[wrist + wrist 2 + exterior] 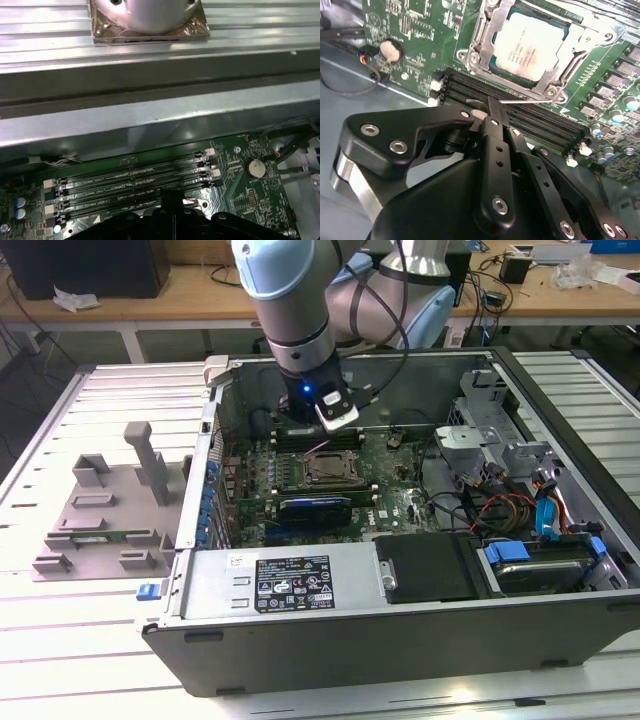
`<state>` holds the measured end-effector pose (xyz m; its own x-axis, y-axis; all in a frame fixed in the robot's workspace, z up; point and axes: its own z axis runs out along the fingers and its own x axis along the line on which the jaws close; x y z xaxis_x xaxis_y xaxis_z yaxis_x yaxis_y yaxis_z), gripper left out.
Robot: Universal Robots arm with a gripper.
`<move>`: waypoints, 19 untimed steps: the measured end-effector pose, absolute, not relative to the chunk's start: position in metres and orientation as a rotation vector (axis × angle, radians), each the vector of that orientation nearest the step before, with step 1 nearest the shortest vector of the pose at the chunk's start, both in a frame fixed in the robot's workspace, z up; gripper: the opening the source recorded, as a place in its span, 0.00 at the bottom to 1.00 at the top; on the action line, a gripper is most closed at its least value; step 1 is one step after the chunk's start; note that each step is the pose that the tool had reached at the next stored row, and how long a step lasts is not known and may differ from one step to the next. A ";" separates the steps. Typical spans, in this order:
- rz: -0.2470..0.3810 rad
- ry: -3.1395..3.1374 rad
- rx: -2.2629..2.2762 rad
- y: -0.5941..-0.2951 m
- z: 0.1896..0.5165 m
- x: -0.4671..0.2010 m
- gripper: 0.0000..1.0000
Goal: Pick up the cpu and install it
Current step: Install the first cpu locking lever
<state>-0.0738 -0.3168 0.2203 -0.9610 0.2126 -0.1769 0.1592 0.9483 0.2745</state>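
Already the cpu [530, 46] sits in its socket w/ the metal frame [572, 62] around it, per the second wrist view. The gripper [491, 107] hangs just beside it, over the memory slots [540, 122], fingers pressed together, holding nothing. The thin latch lever [530, 101] appears unhooked, so I judge the job's at locking: press straight, gently, keep clear of slots & motherboard [415, 30].

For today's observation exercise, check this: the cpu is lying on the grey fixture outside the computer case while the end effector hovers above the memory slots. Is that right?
Not quite. The cpu is already seated in the socket on the motherboard, as the second wrist view shows. The rest holds: the end effector hovers above the memory slots.
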 end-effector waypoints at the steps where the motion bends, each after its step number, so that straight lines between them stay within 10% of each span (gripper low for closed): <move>1: 0.383 2.896 0.283 -0.317 0.219 -0.074 0.11; 19: 0.357 2.844 0.286 -0.312 0.199 -0.084 0.11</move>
